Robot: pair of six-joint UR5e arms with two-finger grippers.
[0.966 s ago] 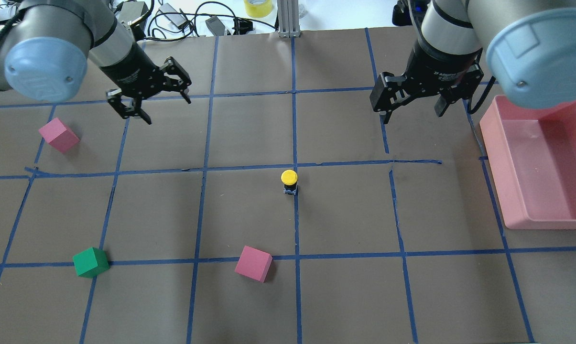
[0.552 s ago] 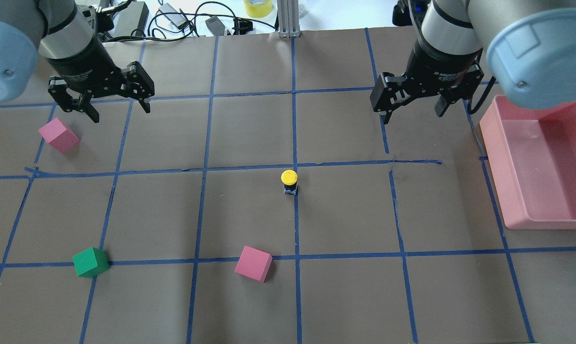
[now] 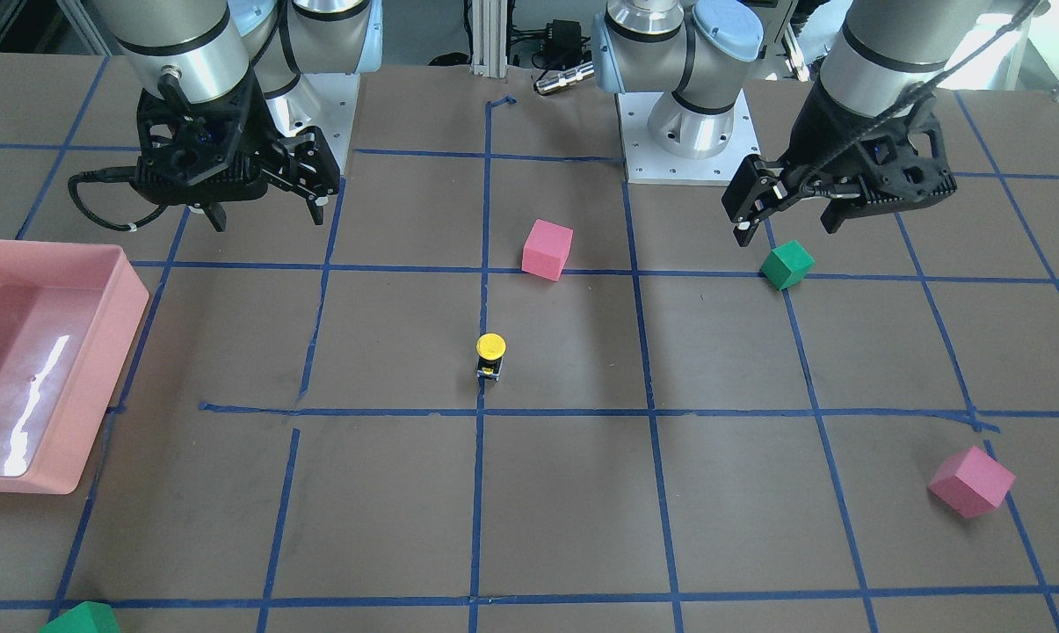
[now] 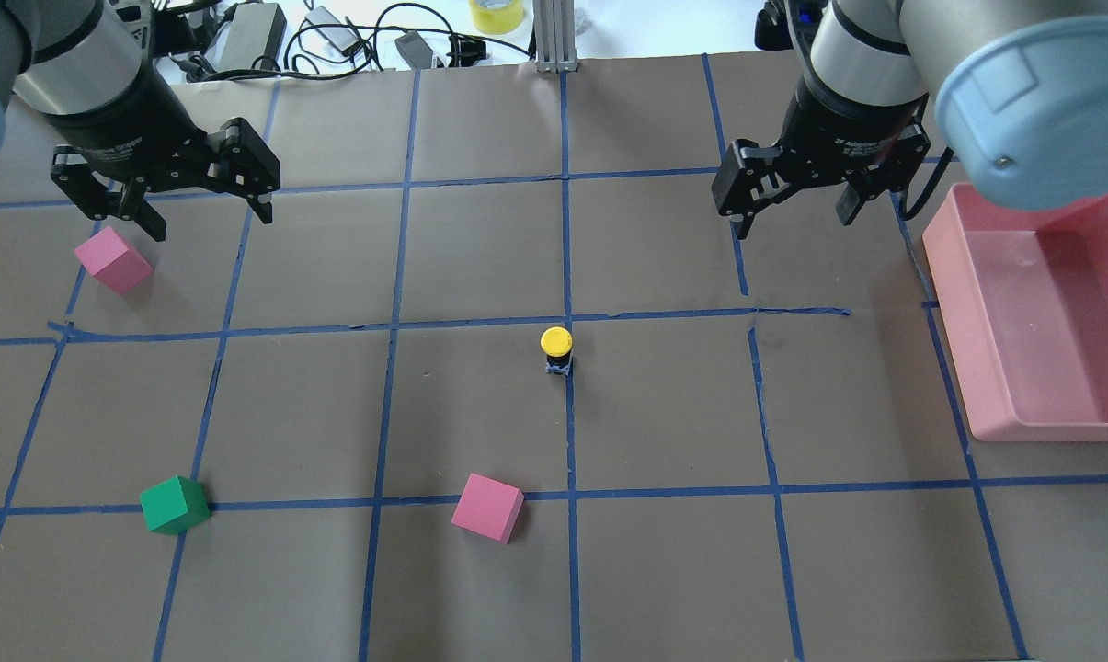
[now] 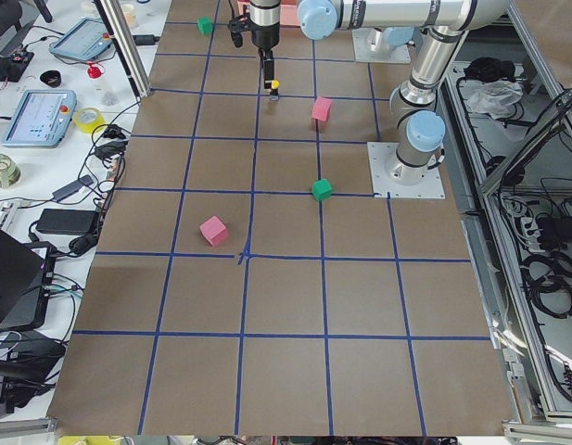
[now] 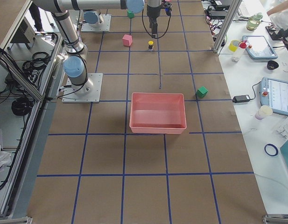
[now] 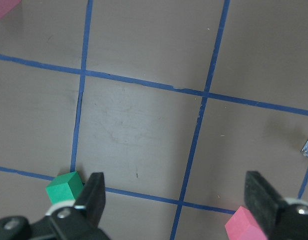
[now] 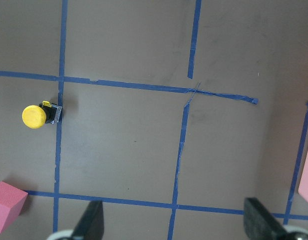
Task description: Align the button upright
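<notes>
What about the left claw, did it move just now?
Yes. In the overhead view the left gripper slid leftward, ending closer to the pink cube at the table's left side.

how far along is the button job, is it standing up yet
Done, by the look of it: the tiny push-button with yellow cap, black body and grey base stands upright on a blue tape line, cap on top. In hand: nothing; the left hand and the right hand hang open and empty, well away from it. Left: nothing that shows, except perhaps parking the arms.
</notes>
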